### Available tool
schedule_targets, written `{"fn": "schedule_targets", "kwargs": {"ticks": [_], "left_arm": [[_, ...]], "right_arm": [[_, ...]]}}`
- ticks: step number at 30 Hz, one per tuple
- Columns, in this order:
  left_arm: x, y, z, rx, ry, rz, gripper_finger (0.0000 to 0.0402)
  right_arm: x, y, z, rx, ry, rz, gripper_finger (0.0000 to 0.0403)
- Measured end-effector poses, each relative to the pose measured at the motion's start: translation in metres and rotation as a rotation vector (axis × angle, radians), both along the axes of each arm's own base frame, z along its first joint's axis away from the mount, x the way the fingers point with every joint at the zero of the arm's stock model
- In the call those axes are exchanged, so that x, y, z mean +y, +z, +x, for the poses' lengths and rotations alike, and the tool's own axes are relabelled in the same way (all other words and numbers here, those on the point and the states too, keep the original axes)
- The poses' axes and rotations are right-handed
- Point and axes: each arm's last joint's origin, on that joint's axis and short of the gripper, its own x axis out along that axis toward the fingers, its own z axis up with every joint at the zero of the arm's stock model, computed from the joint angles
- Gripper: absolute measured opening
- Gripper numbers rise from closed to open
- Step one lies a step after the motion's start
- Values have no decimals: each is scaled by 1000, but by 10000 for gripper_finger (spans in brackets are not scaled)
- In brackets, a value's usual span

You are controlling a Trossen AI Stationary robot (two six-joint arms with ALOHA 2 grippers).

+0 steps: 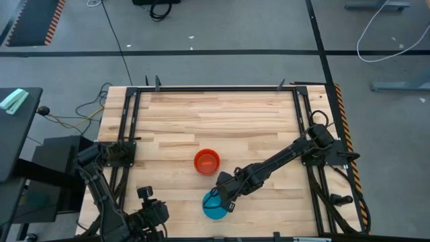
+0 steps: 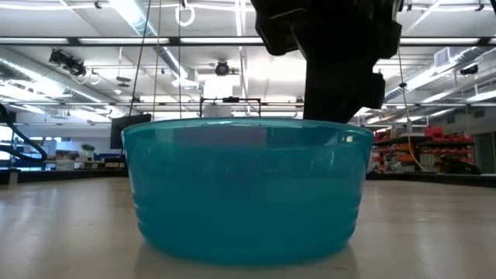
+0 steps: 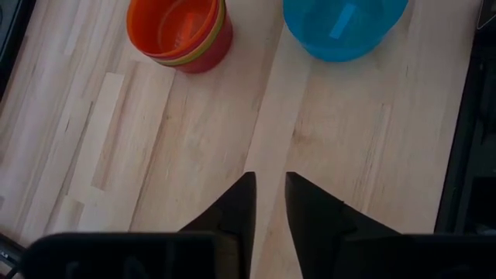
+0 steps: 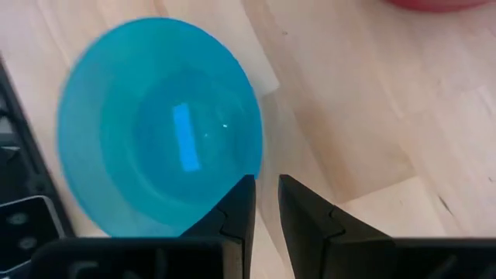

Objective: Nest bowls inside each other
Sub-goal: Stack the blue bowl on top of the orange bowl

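A bright blue bowl [image 1: 213,206] stands upright on its base on the table near the front edge; it also shows in the low view [image 2: 246,190] and in the right wrist view [image 4: 159,128]. A stack with the orange bowl [image 1: 207,161] on top stands just beyond it, and a yellow rim [image 3: 203,53] shows under the orange one. No olive green or purple bowl shows. My right gripper [image 4: 267,203] hovers part open over the blue bowl's right rim. My left gripper [image 3: 270,203] is part open and empty at the front left. My right gripper points down at the blue bowl's rim [image 4: 249,159] on the side toward the table's right. One finger [image 4: 239,203] stands over that rim. Wood shows in the narrow gap between the fingers. I cannot tell whether the finger touches the bowl.
Black frame rails [image 1: 127,121] run along the table's left and right sides. Bare wood [image 1: 222,114] lies across the far half of the table. A black edge [image 4: 23,186] lies close beside the blue bowl in the right wrist view.
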Motion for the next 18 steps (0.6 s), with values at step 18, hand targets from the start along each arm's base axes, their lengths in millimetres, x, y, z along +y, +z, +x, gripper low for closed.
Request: {"fn": "schedule_targets", "kwargs": {"ticks": [18], "left_arm": [[0, 0, 0, 1, -2, 1, 79]], "right_arm": [[8, 1, -3, -4, 13, 27, 66]]}}
